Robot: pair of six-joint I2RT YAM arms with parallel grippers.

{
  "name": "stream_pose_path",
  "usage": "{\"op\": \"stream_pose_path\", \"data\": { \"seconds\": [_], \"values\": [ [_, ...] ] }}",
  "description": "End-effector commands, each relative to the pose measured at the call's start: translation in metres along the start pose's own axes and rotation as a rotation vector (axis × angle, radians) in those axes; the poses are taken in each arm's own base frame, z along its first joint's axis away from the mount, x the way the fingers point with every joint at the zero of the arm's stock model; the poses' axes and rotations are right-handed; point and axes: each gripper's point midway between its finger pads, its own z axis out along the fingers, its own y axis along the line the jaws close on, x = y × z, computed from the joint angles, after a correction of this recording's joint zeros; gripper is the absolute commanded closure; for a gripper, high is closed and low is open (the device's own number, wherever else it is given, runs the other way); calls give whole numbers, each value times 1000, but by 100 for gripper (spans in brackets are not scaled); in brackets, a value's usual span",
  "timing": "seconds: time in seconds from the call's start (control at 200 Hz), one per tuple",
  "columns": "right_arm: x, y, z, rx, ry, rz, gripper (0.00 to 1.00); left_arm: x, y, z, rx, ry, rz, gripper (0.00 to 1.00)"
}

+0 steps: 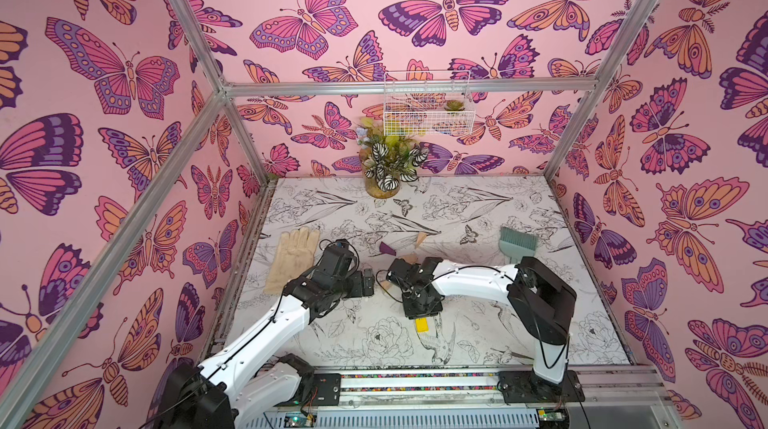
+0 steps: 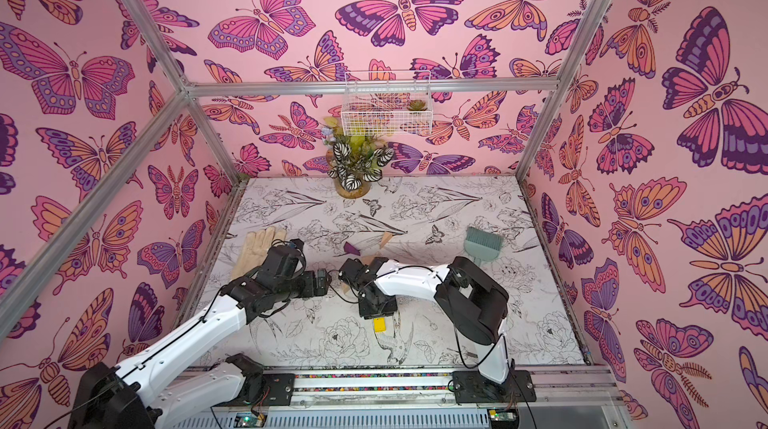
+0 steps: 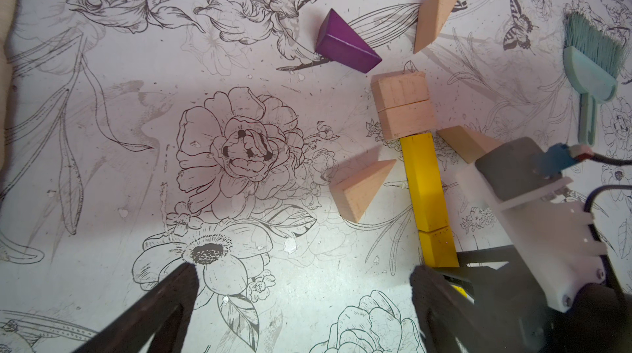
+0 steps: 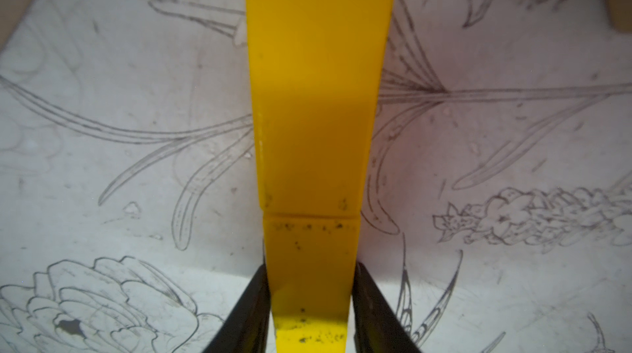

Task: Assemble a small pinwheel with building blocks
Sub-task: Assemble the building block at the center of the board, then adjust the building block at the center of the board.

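Note:
The pinwheel lies partly built in the left wrist view: a pale wooden square centre of two pieces, with a long yellow bar and a short yellow bar in line below it. One wooden wedge lies beside the stem. Another wooden wedge is half hidden by the right arm. A purple wedge and a loose wooden wedge lie farther off. My right gripper has its fingers against both long sides of the short yellow bar. My left gripper is open and empty.
A beige glove lies at the left beside the left arm. A teal hand brush lies at the right. A potted plant stands at the back wall under a white wire basket.

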Motion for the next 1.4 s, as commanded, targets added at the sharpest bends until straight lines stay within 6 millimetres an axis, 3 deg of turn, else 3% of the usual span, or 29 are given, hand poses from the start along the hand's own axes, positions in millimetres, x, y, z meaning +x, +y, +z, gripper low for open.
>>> {"op": "stream_pose_path", "data": {
  "seconds": [0.0,0.396,0.571,0.881,1.397],
  "values": [
    [-5,-5,0,27,-9,-2,54,8,4,4,-6,22,-8,0],
    [-28,5,-51,-37,-120,-20,47,2,4,-3,-4,-13,-6,0],
    [-48,-4,-59,-45,-135,-9,46,2,5,-3,-7,-11,-5,0],
    [-81,-11,-50,-59,-128,-31,46,5,5,-1,-8,0,-4,0],
    [-93,-2,-17,-89,-92,-64,46,8,7,0,-12,9,-7,0]
  ]
}}
